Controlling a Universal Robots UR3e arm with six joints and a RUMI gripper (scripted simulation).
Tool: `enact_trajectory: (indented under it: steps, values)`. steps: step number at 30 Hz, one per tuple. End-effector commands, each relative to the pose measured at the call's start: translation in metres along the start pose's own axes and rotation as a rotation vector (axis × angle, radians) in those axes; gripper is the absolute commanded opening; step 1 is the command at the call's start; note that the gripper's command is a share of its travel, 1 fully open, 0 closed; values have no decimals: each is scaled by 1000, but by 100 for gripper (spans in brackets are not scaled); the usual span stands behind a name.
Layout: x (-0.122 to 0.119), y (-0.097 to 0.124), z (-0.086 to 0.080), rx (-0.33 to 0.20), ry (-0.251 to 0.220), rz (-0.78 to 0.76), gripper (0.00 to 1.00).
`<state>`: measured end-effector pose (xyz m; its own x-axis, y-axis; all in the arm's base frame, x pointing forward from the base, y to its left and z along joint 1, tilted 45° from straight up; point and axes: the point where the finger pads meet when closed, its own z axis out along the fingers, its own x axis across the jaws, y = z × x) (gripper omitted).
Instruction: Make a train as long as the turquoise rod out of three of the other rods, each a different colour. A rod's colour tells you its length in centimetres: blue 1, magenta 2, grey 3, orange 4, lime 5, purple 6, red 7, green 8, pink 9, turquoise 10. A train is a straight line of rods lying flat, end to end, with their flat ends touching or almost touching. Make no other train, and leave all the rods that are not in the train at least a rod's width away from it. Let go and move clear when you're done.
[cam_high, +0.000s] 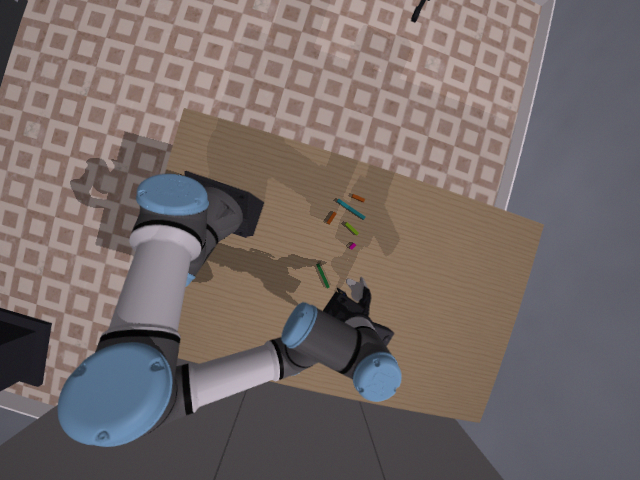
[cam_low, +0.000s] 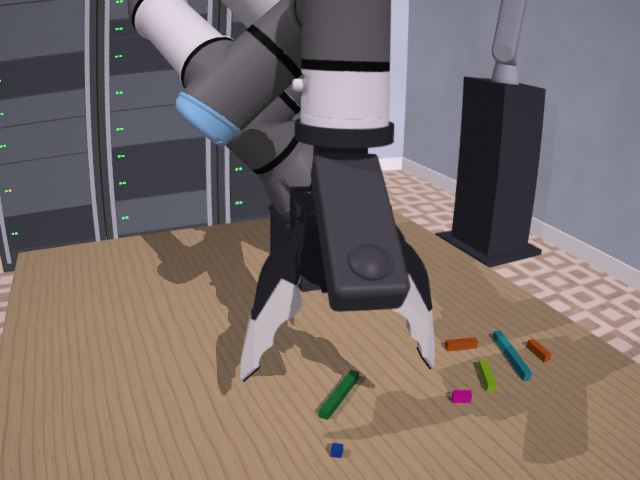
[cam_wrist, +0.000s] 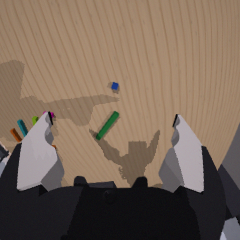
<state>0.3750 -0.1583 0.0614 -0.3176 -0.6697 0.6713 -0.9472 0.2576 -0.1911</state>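
My gripper (cam_low: 337, 373) (cam_wrist: 113, 113) is open and empty, above the table. The green rod (cam_high: 323, 275) (cam_low: 338, 395) (cam_wrist: 107, 125) lies flat below it, between the jaws in the wrist view. The blue cube-like rod (cam_low: 337, 450) (cam_wrist: 115, 86) lies near the green rod's end, apart from it. The magenta rod (cam_high: 352, 245) (cam_low: 461, 396) and lime rod (cam_high: 351, 228) (cam_low: 486, 375) lie apart. The turquoise rod (cam_high: 350, 208) (cam_low: 511, 355) lies between two orange rods, one (cam_high: 330, 218) (cam_low: 461, 344) nearer the base, the other (cam_high: 357, 197) (cam_low: 538, 349) beyond.
The wooden table (cam_high: 439, 289) (cam_low: 103, 361) bears all the rods. The arm's base stands at the table's left in the top view. The table's long edge runs beyond the farther orange rod. Arm shadows fall across the rods.
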Motion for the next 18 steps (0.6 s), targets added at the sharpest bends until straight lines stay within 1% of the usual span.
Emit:
enact_trajectory:
  steps: [1, 6, 18]
  values:
    - [1, -5, -1, -13, 11, 167, 100]
    - [1, -7, -1, -12, 12, 257, 100]
    - [1, -9, -1, -12, 12, 316, 100]
